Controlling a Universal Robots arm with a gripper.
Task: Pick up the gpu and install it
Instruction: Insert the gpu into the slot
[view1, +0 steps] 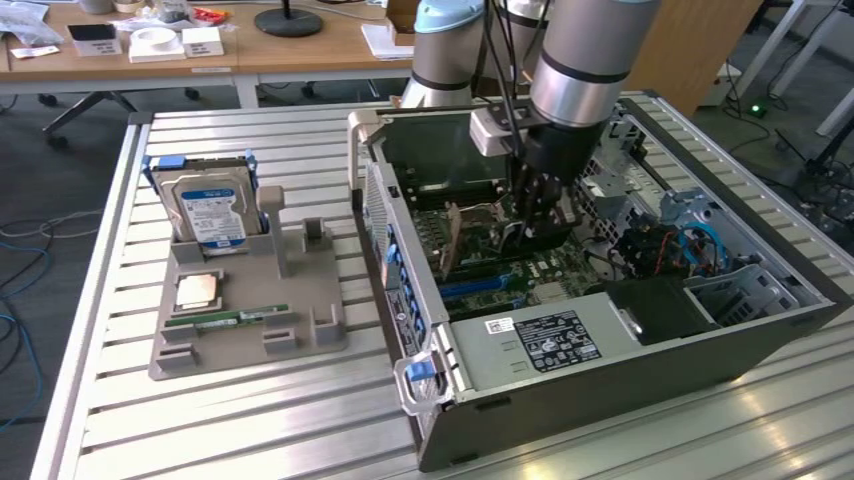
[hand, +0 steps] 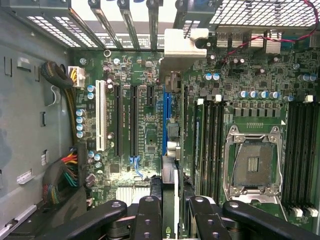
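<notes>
The gpu (hand: 173, 145) appears edge-on in the wrist view as a thin strip running along the blue slot (hand: 165, 107) of the motherboard, its pale bracket (hand: 179, 44) up against the case's rear slot openings. My gripper (hand: 174, 212) is shut on it, with one black finger on each side of the card. In the exterior view the gripper (view1: 534, 228) reaches down inside the open computer case (view1: 627, 375), and the gpu (view1: 455, 238) stands upright beside it toward the exterior view's left. Whether the card's edge is seated in the slot I cannot tell.
A grey holder tray (view1: 247, 345) on the slatted table carries a hard drive (view1: 207, 210), a CPU chip (view1: 198, 290) and a RAM stick (view1: 244, 317). Inside the case are the empty CPU socket (hand: 252, 165), cable bundles (hand: 65, 180) and the power supply (view1: 547, 340).
</notes>
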